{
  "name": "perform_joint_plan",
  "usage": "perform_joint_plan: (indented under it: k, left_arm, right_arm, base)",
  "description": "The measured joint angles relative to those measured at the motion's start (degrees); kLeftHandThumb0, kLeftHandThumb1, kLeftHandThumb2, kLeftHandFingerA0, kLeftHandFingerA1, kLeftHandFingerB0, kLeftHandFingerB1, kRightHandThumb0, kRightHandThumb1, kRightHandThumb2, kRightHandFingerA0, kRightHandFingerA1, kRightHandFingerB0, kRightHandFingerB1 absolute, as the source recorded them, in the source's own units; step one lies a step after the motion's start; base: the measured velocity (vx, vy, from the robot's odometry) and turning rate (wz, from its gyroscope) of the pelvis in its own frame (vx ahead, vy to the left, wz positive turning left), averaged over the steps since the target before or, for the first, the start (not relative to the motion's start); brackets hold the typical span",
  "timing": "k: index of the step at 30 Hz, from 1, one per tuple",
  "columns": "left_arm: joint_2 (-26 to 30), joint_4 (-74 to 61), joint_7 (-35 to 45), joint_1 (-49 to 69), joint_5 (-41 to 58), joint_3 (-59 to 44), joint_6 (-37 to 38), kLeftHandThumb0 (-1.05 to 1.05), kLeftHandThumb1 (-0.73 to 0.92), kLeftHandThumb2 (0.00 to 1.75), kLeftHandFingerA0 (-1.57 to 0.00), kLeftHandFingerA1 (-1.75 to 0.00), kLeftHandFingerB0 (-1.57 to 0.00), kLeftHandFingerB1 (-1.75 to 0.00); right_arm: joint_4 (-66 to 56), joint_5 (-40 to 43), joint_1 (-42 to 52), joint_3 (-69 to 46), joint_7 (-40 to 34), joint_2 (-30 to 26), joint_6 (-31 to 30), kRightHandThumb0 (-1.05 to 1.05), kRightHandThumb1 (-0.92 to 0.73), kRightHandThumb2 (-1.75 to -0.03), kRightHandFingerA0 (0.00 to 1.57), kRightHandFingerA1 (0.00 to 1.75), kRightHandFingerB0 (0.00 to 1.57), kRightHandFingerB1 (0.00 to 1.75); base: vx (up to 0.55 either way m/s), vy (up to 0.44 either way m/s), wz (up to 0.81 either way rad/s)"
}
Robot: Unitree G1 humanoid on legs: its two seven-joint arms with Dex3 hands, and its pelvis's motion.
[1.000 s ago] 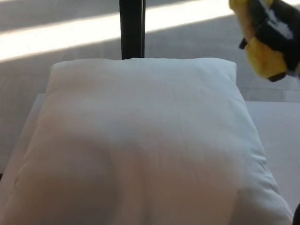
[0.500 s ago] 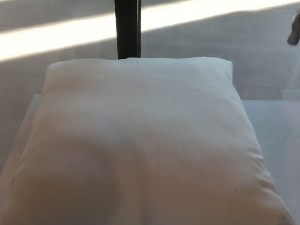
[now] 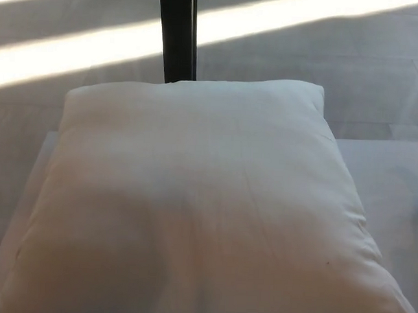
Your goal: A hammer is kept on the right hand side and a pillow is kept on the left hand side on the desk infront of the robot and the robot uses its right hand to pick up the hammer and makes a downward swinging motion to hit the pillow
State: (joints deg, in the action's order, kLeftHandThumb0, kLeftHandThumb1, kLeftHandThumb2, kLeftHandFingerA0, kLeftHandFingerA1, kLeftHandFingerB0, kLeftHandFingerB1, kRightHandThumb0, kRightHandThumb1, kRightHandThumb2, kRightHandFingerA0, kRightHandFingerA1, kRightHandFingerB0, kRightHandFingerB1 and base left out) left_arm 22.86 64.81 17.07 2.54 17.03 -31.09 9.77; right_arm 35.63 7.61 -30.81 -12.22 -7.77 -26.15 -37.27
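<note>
A large white pillow fills most of the head view and lies flat on the white desk. Its far edge runs across the upper middle of the picture. The hammer does not show anywhere in this frame. Neither of my hands shows either. A tiny dark sliver at the right edge is too small to identify.
A black vertical post stands behind the pillow at the top centre. Beyond the desk lies a grey floor with bright sunlit stripes. A strip of bare desk shows to the right of the pillow.
One second ago my right hand held the yellow-handled hammer at the top right. Half a second ago only the hammer head and part of the handle showed at the right edge. Now both are out of the picture.
</note>
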Motion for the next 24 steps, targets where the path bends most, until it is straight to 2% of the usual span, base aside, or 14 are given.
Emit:
perform_joint_plan:
  k: [2, 3, 4, 5, 13, 15, 17, 18, 19, 20, 21, 22, 23, 24]
  left_arm:
    - [0.0, 0.0, 0.0, -0.1, 0.0, 0.0, 0.0, -0.44, 0.60, 0.58, -0.74, -0.60, -0.66, -0.52]
    - [0.0, 0.0, 0.0, -0.1, 0.0, 0.0, 0.0, -0.44, 0.61, 0.58, -0.72, -0.60, -0.65, -0.52]
    - [0.0, 0.0, 0.0, 0.0, 0.0, 0.0, 0.0, -0.43, 0.61, 0.58, -0.72, -0.60, -0.66, -0.52]
    - [0.0, 0.0, 0.0, 0.0, 0.0, 0.0, 0.0, -0.44, 0.59, 0.58, -0.74, -0.60, -0.69, -0.52]
    - [0.0, 0.4, 0.0, -0.1, 0.0, 0.0, 0.0, -0.44, 0.60, 0.58, -0.74, -0.61, -0.70, -0.52]
    - [0.0, 0.4, 0.0, -0.1, 0.0, 0.0, 0.0, -0.44, 0.59, 0.58, -0.74, -0.61, -0.72, -0.52]
    - [0.0, 0.5, -0.1, -0.1, 0.0, 0.0, 0.0, -0.45, 0.59, 0.58, -0.73, -0.63, -0.71, -0.53]
    - [0.0, 0.6, -0.1, -0.1, 0.0, 0.0, 0.0, -0.46, 0.59, 0.58, -0.74, -0.62, -0.71, -0.53]
    - [0.0, 0.6, -0.1, -0.1, 0.0, 0.0, 0.0, -0.46, 0.59, 0.58, -0.74, -0.62, -0.70, -0.54]
    - [0.0, 0.6, -0.1, -0.1, 0.0, 0.0, 0.0, -0.46, 0.59, 0.58, -0.74, -0.62, -0.70, -0.54]
    - [0.0, 0.6, -0.1, -0.1, 0.0, 0.0, 0.0, -0.46, 0.59, 0.58, -0.74, -0.62, -0.70, -0.54]
    - [0.0, 0.7, -0.1, -0.1, -0.1, 0.1, 0.0, -0.45, 0.60, 0.58, -0.72, -0.61, -0.69, -0.53]
    - [0.0, 0.7, -0.1, -0.1, -0.1, 0.1, 0.0, -0.45, 0.60, 0.58, -0.72, -0.61, -0.69, -0.53]
    - [0.0, 0.7, -0.1, -0.1, -0.1, 0.1, 0.0, -0.45, 0.59, 0.58, -0.74, -0.62, -0.71, -0.54]
  right_arm:
    - [0.6, -1.0, 0.8, 1.7, -0.6, -1.0, 1.7, -0.36, -0.56, -1.06, 1.22, 1.36, 0.98, 1.21]
    - [0.8, -1.4, 1.2, 2.4, -1.0, -1.5, 2.5, -0.30, -0.67, -0.83, 1.01, 1.68, 0.80, 0.75]
    - [1.1, -1.8, 1.6, 3.2, -1.3, -1.7, 3.3, -0.34, -0.69, -0.84, 0.98, 1.75, 0.73, 1.28]
    - [1.3, -2.3, 1.9, 4.2, -1.7, -2.0, 4.2, -0.35, -0.70, -0.90, 0.98, 1.75, 0.75, 1.44]
    - [2.3, -6.3, 5.0, 11.8, -5.4, -4.1, 11.7, -0.38, -0.58, -1.14, 1.02, 1.75, 0.76, 1.63]
    - [2.5, -7.3, 5.6, 13.4, -6.3, -4.3, 13.5, -0.37, -0.58, -1.13, 1.01, 1.75, 0.78, 1.55]
    - [2.7, -8.0, 6.1, 14.8, -7.1, -4.4, 15.4, -0.36, -0.61, -1.11, 0.98, 1.74, 0.73, 1.24]
    - [2.8, -8.3, 6.4, 15.5, -7.4, -4.5, 16.3, -0.45, -0.77, -0.81, 0.97, 1.65, 0.61, 0.86]
    - [2.9, -8.6, 6.6, 16.2, -7.8, -4.6, 17.2, -0.52, -0.80, -0.69, 0.74, 1.52, 0.37, 0.61]
    - [3.1, -9.0, 6.8, 16.8, -8.0, -4.7, 18.1, -0.58, -0.61, -1.03, 0.74, 1.12, 0.24, 0.58]
    - [3.2, -9.3, 7.0, 17.4, -8.1, -4.8, 18.6, -0.58, -0.61, -1.03, 0.74, 1.12, 0.24, 0.58]
    - [3.7, -9.9, 7.9, 18.9, -8.1, -4.8, 19.7, -0.58, -0.76, -0.63, 0.63, 1.30, 0.27, 0.45]
    - [3.8, -10.2, 8.2, 19.4, -8.2, -4.8, 20.4, -0.58, -0.76, -0.63, 0.63, 1.30, 0.27, 0.45]
    - [4.0, -10.5, 8.4, 20.1, -8.2, -5.1, 21.3, -0.64, -0.76, -0.63, 0.43, 1.08, 0.15, 0.40]
  base:
    - [0.00, 0.000, 0.00]
    - [0.00, 0.000, 0.00]
    - [0.00, 0.000, 0.00]
    - [0.00, 0.000, 0.00]
    - [0.00, 0.000, 0.00]
    - [0.00, 0.000, 0.00]
    - [0.00, 0.000, 0.00]
    - [0.00, 0.000, 0.00]
    - [0.00, 0.000, 0.00]
    - [0.00, 0.000, 0.00]
    - [0.00, 0.000, 0.00]
    - [0.00, 0.000, 0.00]
    - [0.00, 0.000, 0.00]
    - [0.00, 0.000, 0.00]
